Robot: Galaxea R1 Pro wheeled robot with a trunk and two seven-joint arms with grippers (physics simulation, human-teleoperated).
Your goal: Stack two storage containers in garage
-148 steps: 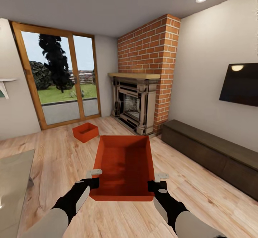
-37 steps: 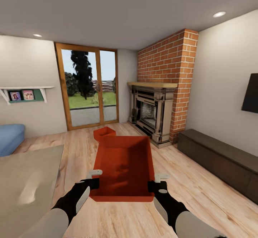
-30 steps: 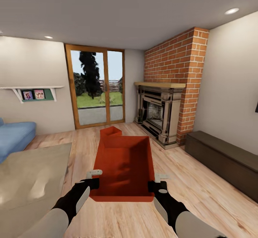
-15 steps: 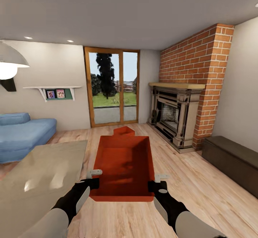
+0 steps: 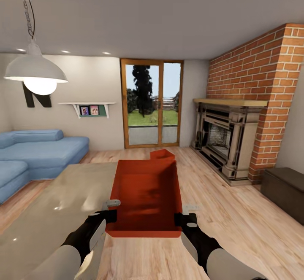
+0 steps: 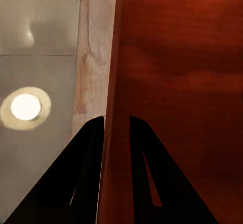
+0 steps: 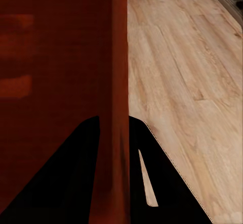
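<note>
I hold one red-orange storage container (image 5: 145,195) in front of me, above the living room's wood plank floor (image 5: 236,216). My left gripper (image 5: 110,209) is shut on its left wall (image 6: 114,133), one finger on each side. My right gripper (image 5: 186,213) is shut on its right wall (image 7: 117,133) the same way. The second storage container (image 5: 162,154) sits on the floor beyond the held one, mostly hidden behind its far rim.
A glass table (image 5: 55,204) lies close at my left, with a blue sectional sofa (image 5: 33,153) behind it and a white pendant lamp (image 5: 36,71) above. The brick fireplace (image 5: 236,145) and a dark bench (image 5: 287,191) stand at right. Glass patio doors (image 5: 152,103) are straight ahead.
The whole view has swung left: fireplace and doors slid right, while the sofa, table and lamp came into sight. The held container stays fixed between both grippers.
</note>
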